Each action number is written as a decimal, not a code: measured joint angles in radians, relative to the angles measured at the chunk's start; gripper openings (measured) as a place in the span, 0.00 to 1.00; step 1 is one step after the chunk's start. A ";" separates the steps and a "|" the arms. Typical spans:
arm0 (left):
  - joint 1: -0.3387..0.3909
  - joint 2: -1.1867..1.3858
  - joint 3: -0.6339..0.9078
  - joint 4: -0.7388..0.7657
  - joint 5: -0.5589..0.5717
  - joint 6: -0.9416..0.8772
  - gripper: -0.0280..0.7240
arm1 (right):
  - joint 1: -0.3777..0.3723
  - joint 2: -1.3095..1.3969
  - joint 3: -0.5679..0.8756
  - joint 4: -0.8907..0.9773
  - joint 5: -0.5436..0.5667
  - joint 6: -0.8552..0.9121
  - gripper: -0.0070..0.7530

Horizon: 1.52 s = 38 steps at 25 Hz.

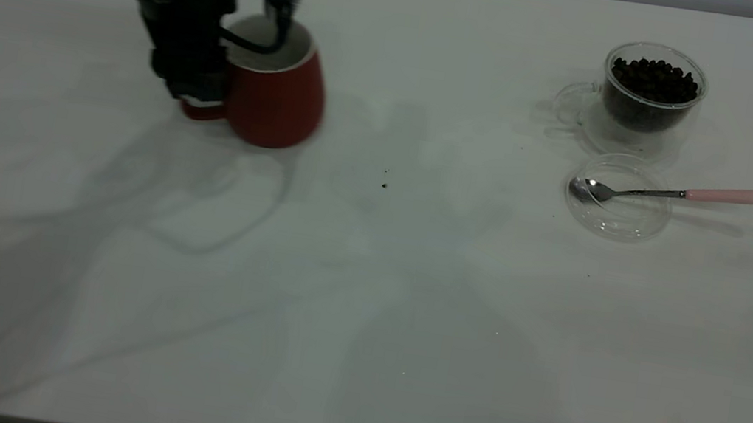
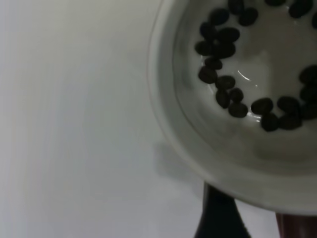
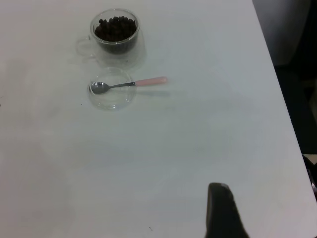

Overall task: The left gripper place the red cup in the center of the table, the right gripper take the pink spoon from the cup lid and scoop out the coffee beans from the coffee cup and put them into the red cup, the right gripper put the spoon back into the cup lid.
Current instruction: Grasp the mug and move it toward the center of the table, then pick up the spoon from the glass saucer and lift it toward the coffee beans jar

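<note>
The red cup (image 1: 277, 103) stands at the table's (image 1: 363, 299) far left. My left gripper (image 1: 240, 53) is open at its handle, with no finger inside the cup. In the left wrist view the cup's white inside (image 2: 223, 148) holds several coffee beans (image 2: 233, 94). The clear coffee cup (image 1: 651, 96), full of beans (image 1: 655, 79), stands at the far right. In front of it the pink spoon (image 1: 678, 192) rests with its bowl in the cup lid (image 1: 616, 217). The right wrist view shows the cup (image 3: 116, 37), lid (image 3: 111, 99), spoon (image 3: 131, 84) and one black finger (image 3: 220, 213) far from them.
A few dark specks (image 1: 384, 185) lie near the table's middle. The table's right edge (image 3: 277, 94) shows in the right wrist view, with dark floor beyond it. The right arm is out of the exterior view.
</note>
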 joint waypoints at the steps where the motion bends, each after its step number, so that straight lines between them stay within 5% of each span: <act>1: -0.012 0.000 0.000 0.000 -0.007 0.000 0.75 | 0.000 0.000 0.000 0.000 0.000 0.000 0.65; 13: -0.100 0.000 0.000 -0.017 -0.045 -0.009 0.75 | 0.000 0.000 0.000 0.000 0.000 0.000 0.65; 27: -0.116 0.000 -0.001 -0.026 -0.064 -0.019 0.75 | 0.000 0.000 0.000 0.000 0.000 0.000 0.65; 32: -0.078 -0.031 0.000 -0.027 0.133 -0.046 0.75 | 0.000 0.000 0.000 0.000 0.000 0.000 0.65; 38: -0.037 -0.170 0.000 -0.068 0.226 -0.174 0.75 | 0.000 0.000 0.000 0.000 0.000 0.000 0.65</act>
